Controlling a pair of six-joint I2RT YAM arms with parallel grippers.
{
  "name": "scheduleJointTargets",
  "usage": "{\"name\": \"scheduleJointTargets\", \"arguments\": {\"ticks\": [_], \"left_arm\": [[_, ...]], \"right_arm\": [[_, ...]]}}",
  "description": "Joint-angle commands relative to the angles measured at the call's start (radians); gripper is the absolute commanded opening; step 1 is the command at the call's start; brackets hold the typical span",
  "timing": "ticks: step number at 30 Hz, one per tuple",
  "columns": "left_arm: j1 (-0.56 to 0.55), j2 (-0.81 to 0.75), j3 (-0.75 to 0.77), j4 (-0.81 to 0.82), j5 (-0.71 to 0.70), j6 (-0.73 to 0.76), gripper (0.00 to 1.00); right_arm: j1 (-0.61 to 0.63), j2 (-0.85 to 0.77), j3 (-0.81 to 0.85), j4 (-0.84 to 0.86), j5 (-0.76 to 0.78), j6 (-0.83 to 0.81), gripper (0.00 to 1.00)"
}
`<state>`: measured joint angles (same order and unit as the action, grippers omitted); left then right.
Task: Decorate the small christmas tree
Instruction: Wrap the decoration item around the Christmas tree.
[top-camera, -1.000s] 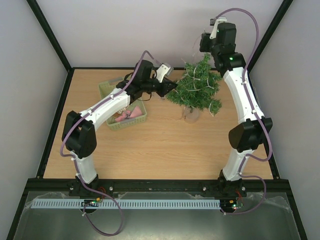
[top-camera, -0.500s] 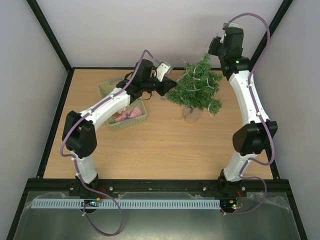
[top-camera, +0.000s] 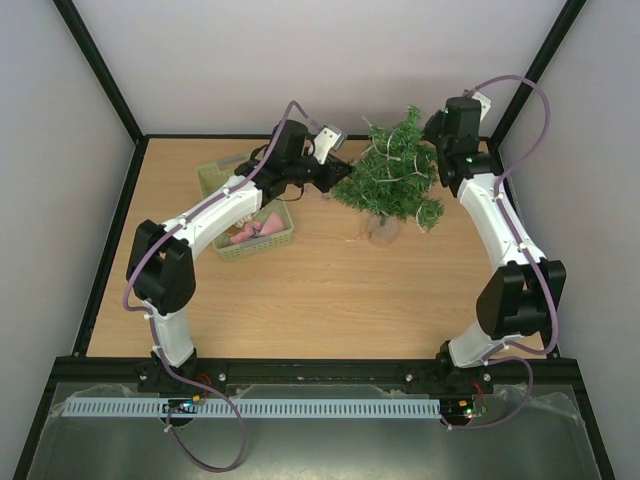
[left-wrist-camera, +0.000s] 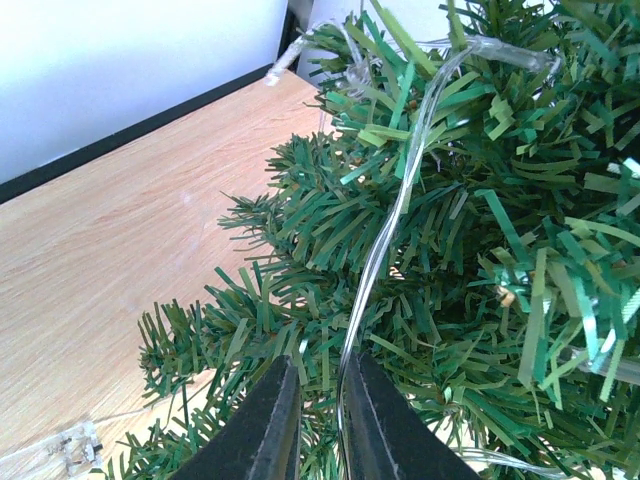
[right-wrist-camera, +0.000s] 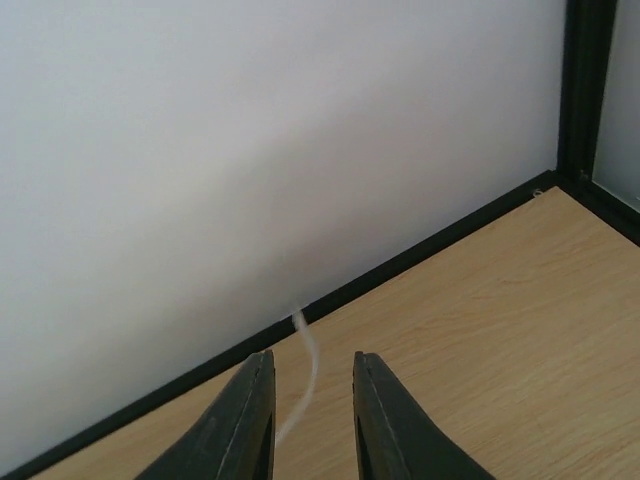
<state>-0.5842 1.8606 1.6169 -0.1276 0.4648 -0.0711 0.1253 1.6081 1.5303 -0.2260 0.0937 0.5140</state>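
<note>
Green tree (top-camera: 395, 178) stands at 1 o'clock on the desk (top-camera: 300, 290), with a clear wire (left-wrist-camera: 395, 215) draped over it. At its 9 o'clock the left fingers (left-wrist-camera: 275, 420) are nearly pressed together, pinching the wire; a hard pull could tip the tree or drag the wire off. The right fingers (right-wrist-camera: 245, 420), at its 2 o'clock, stand slightly apart around a strand (right-wrist-camera: 310, 360); whether they grip it I cannot tell. The basket (top-camera: 262, 245) at 10 o'clock holds pink pieces (top-camera: 247, 234).
</note>
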Motion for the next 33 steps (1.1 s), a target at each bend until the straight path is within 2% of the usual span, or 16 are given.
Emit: {"name": "scheduleJointTargets", "arguments": {"ticks": [1, 6, 10, 12, 15, 20, 25, 28, 33], "left_arm": [[-0.003, 0.011, 0.018, -0.005, -0.010, 0.005, 0.16], [-0.003, 0.013, 0.024, -0.012, -0.017, 0.013, 0.16], [-0.003, 0.000, 0.026, -0.027, -0.027, 0.024, 0.17], [-0.003, -0.010, 0.027, -0.024, -0.031, 0.018, 0.21], [-0.002, -0.029, 0.027, -0.003, -0.017, -0.004, 0.23], [-0.003, -0.059, 0.027, 0.012, -0.029, -0.026, 0.29], [-0.002, -0.076, 0.030, 0.019, -0.038, -0.042, 0.32], [-0.002, -0.081, 0.026, 0.023, -0.032, -0.051, 0.32], [-0.001, -0.090, 0.019, 0.028, -0.035, -0.059, 0.33]], "right_arm": [[-0.009, -0.072, -0.071, 0.115, 0.092, 0.115, 0.21], [-0.022, -0.103, -0.111, 0.113, 0.161, 0.125, 0.23], [-0.067, -0.142, -0.175, 0.172, 0.064, -0.056, 0.32], [-0.123, -0.143, -0.212, 0.212, -0.055, -0.120, 0.35], [-0.214, -0.090, -0.167, 0.174, -0.188, -0.156, 0.35], [-0.296, -0.020, -0.209, 0.231, -0.543, -0.284, 0.36], [-0.300, 0.057, -0.320, 0.320, -0.640, -0.376, 0.39], [-0.300, 0.152, -0.274, 0.242, -0.704, -0.455, 0.44], [-0.300, 0.288, -0.192, 0.115, -0.769, -0.473, 0.43]]}}
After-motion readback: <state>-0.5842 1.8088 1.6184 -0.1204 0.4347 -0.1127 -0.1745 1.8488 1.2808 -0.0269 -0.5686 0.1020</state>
